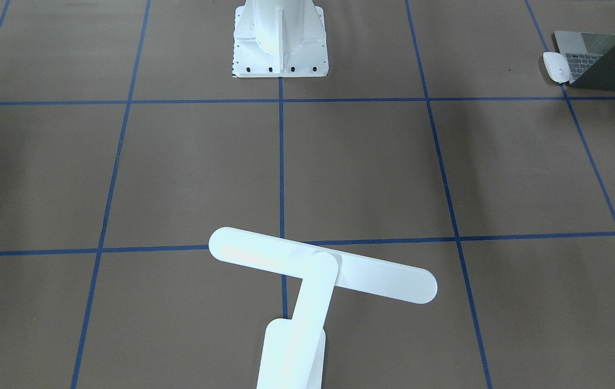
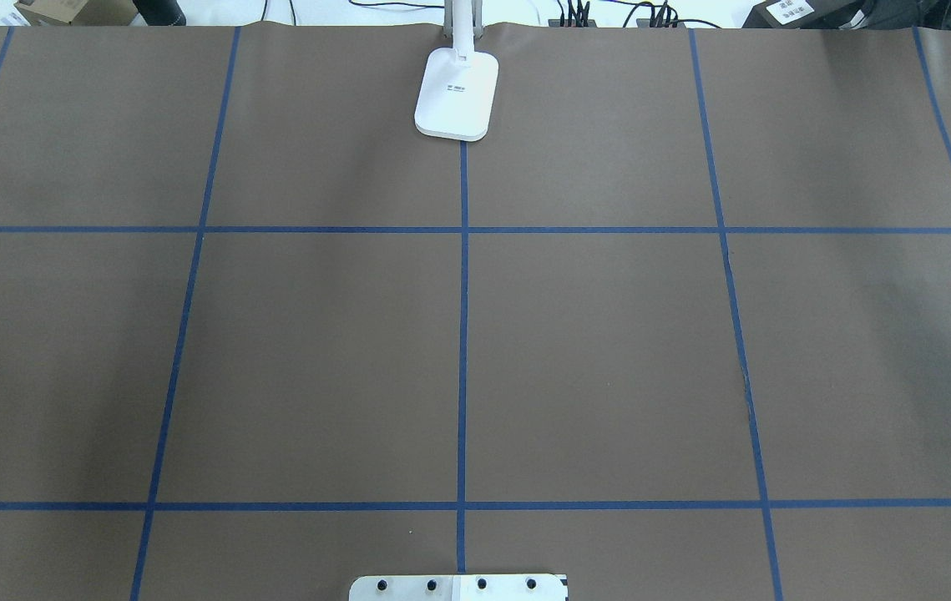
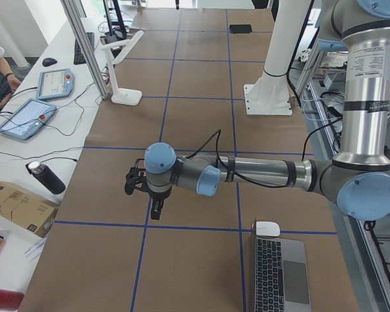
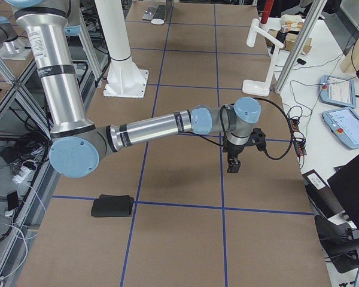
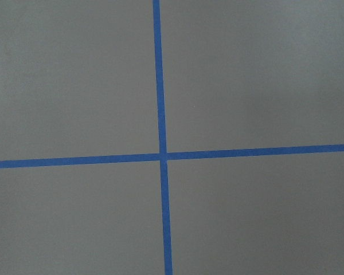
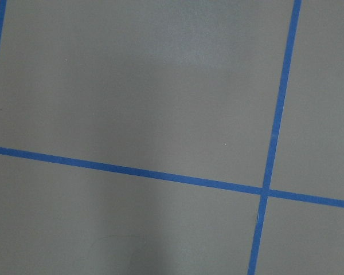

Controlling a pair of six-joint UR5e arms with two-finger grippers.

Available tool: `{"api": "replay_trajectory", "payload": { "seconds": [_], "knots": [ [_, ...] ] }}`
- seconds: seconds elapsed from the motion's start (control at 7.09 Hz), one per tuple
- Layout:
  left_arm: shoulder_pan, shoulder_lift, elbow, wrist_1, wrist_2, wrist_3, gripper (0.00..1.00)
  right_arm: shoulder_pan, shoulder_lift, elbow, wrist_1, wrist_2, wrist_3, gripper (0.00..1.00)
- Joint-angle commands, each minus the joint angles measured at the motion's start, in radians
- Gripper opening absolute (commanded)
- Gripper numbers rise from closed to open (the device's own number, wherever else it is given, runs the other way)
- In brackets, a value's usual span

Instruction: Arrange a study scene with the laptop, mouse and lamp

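Honestly, cannot tell open from closed on left claw (image 3: 156, 210) or right claw (image 4: 233, 166), each hanging above the bench (image 2: 609, 334). Shows mouse (image 1: 555, 67) just beside open laptop (image 1: 607, 64) at the robot's left end, lamp (image 2: 457, 93) upright at middle of far edge.

My left arm (image 3: 260, 174) and right arm (image 4: 149, 128) are silver tubes with pale blue joint caps (image 3: 160, 157) and black bands, a black cable (image 3: 211, 140) by each wrist. My left gripper (image 3: 155, 211) and right gripper (image 4: 233, 167) are black. My white pedestal (image 1: 280, 48) has black bolts (image 1: 270, 69) along its 6 o'clock edge
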Motion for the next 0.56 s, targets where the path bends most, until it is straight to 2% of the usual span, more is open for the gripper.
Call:
{"api": "replay_trajectory", "payload": {
  "seconds": [0.0, 0.42],
  "knots": [
    [-0.002, 0.009, -0.012, 0.000, -0.001, 0.004, 1.00, 0.001, -0.008, -0.001, 0.005, 0.003, 0.002, 0.99],
    [0.003, 0.032, -0.052, -0.006, -0.005, 0.004, 1.00, 0.001, -0.015, 0.005, 0.008, 0.014, 0.002, 0.99]
  ]
}}
